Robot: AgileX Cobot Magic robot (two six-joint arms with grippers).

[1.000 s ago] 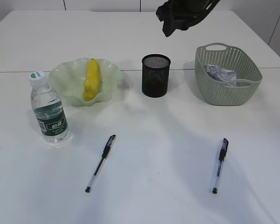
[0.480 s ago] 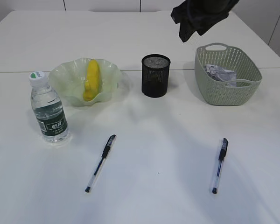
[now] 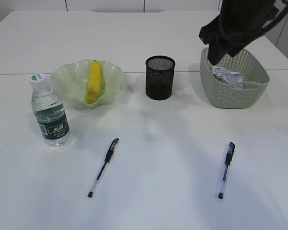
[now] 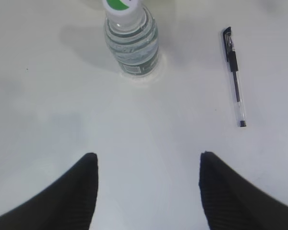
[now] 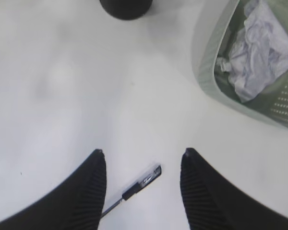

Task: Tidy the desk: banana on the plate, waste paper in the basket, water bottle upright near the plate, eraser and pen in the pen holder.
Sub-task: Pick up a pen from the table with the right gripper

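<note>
The banana (image 3: 94,81) lies in the green plate (image 3: 67,81), at abt 10 o'clock of the tabletop (image 3: 149,158) in the ext. view. The water bottle (image 3: 50,112) stands upright just beside the plate, at its 7 o'clock. The pen holder (image 3: 160,77) stands near the middle, betw. plate and basket (image 3: 240,93). The waste paper (image 3: 227,76) is inside the basket, at abt 2 o'clock of the tabletop.

Two pens lie flat on the tabletop, well apart: the left pen (image 3: 103,167) at abt 7 o'clock and the right pen (image 3: 225,169) at abt 5 o'clock. The eraser I cannot find in any view.

The right pincer (image 5: 143,182) hangs in the air w/ jaws apart and nothing betw. them; under it is the right pen's cap end, and the basket is at its 1 o'clock. The left pincer (image 4: 149,187) is also spread and empty, above bare tabletop, w/ the bottle at its 12 o'clock and the left pen at 2 o'clock.
</note>
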